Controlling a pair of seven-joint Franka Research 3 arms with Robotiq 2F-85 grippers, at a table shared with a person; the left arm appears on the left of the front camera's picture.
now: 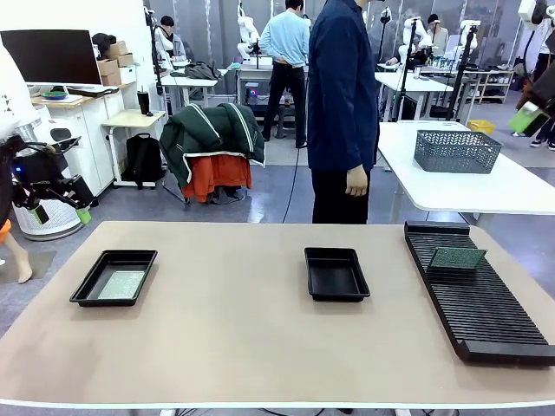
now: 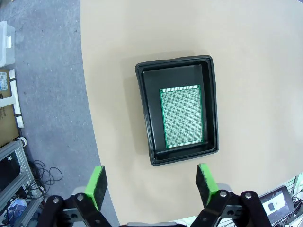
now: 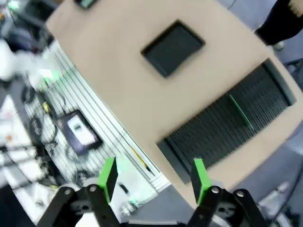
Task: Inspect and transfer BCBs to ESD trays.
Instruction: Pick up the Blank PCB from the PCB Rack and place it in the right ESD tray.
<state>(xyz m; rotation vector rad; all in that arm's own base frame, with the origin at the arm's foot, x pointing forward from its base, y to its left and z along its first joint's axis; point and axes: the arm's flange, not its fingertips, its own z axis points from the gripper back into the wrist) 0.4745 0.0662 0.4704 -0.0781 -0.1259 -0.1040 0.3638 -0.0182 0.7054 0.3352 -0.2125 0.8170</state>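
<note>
BCB (image 2: 181, 116) flat in ESD tray (image 2: 143, 111), long axes parallel

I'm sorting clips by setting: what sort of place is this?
Likely an electronics or robotics lab: a circuit board lies in a black tray on the table, a slotted rack holds another board, and white work tables stand behind.

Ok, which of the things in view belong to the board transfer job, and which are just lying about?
Job in hand: left ESD tray with one BCB lying flat in it; empty middle ESD tray; slotted rack with a second BCB standing in it.

Lying about: grey mesh basket on the next table; green jacket over a chair; dark monitor.
</note>
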